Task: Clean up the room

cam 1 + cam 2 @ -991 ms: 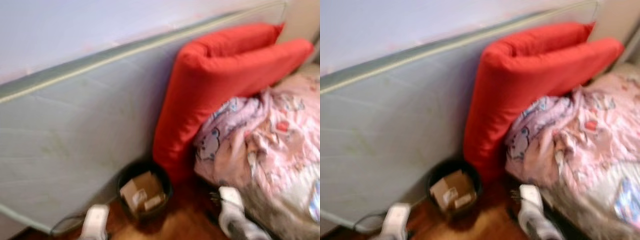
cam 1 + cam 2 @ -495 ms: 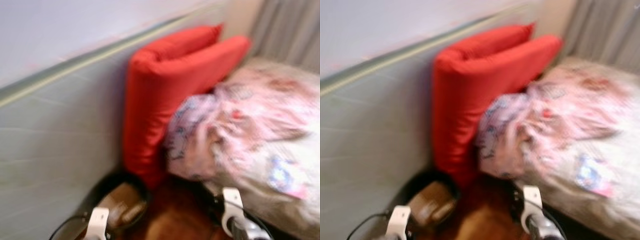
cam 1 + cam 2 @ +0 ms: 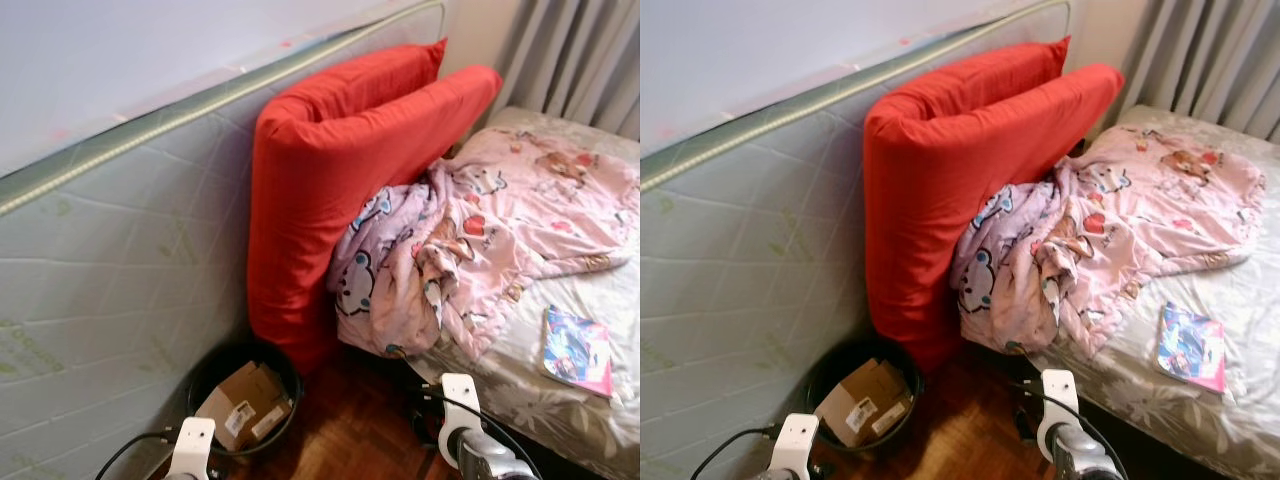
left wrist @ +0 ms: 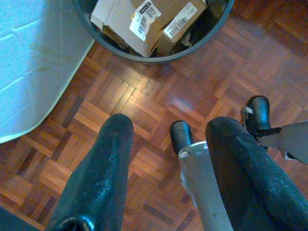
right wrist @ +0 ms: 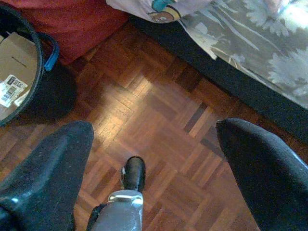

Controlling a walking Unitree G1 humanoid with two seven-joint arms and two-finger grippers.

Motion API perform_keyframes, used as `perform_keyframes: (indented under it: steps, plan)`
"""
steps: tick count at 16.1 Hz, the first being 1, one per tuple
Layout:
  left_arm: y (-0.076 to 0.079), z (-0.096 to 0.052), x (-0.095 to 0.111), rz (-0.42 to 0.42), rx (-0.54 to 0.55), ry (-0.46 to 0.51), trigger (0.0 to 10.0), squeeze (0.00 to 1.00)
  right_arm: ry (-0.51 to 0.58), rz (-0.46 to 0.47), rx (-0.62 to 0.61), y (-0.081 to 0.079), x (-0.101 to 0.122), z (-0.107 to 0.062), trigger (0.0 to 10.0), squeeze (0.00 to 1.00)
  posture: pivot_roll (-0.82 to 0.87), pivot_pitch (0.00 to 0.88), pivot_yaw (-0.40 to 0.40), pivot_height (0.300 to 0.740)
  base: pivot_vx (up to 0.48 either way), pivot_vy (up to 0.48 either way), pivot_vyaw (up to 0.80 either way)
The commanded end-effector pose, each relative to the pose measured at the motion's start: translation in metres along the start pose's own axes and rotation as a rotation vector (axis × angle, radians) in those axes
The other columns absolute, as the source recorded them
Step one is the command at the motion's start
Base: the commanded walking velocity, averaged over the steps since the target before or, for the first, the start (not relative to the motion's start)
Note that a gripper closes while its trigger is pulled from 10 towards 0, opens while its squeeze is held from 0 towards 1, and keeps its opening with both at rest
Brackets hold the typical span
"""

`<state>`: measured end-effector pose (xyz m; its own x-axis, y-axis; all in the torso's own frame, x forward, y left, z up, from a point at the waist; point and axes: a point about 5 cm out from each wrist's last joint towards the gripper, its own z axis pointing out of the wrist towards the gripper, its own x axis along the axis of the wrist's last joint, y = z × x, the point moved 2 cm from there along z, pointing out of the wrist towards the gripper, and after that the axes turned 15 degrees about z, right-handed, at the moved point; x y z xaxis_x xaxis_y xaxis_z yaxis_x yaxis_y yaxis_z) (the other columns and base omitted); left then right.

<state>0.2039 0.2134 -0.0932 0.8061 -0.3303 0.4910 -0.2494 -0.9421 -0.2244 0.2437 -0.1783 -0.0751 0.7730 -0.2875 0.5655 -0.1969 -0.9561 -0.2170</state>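
We judged the book [image 3: 577, 351] on the bed [image 3: 520, 395], lower right of the head view, nearest our right gripper [image 5: 151, 159]; both it and the left gripper [image 4: 173, 163] hung low, fingers spread, holding nothing.

Red cushion [image 3: 340, 190], pink cartoon-print blanket [image 3: 480, 240], grey floral sheet [image 3: 520, 395], black bin [image 3: 855, 395].

Red cushion [image 3: 960, 190] upright against grey mattress [image 3: 750, 250]. Black bin [image 3: 862, 398] with cardboard at cushion's foot. Pink blanket [image 3: 1110, 230] bunched against cushion; book [image 3: 1190, 346] beyond it on bed.
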Motion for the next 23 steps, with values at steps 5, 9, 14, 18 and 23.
perform_keyframes:
  steps: [5,9,14,18,23]
  plan:
    - [0.000,0.000,-0.003,-0.008,0.004,-0.009,10.0,0.00,0.290,-0.079,-0.022,-0.001,0.030,-0.005,10.0,0.00,-0.05,0.000,-0.023,0.740,0.000,0.000,0.00]
    - [-0.001,0.000,-0.003,-0.006,0.004,-0.009,10.0,0.00,0.476,-0.043,0.016,-0.007,0.045,-0.014,10.0,0.00,-0.07,0.000,-0.022,0.740,0.000,0.000,0.00]
    - [-0.002,-0.001,-0.003,-0.020,0.010,-0.006,10.0,0.00,0.900,-0.220,0.062,-0.014,0.121,-0.049,10.0,0.00,-0.07,0.000,-0.023,0.740,0.000,0.000,0.00]
    - [-0.002,-0.001,-0.004,-0.027,0.014,-0.009,10.0,0.00,0.982,-0.398,-0.032,-0.013,0.107,-0.055,10.0,0.00,-0.08,0.000,-0.020,0.740,0.000,0.000,0.00]
    - [-0.001,-0.001,-0.004,-0.024,0.008,-0.009,10.0,0.00,0.406,-0.152,-0.220,0.049,0.012,-0.024,10.0,0.00,-0.07,0.000,-0.019,0.740,0.000,0.000,0.00]
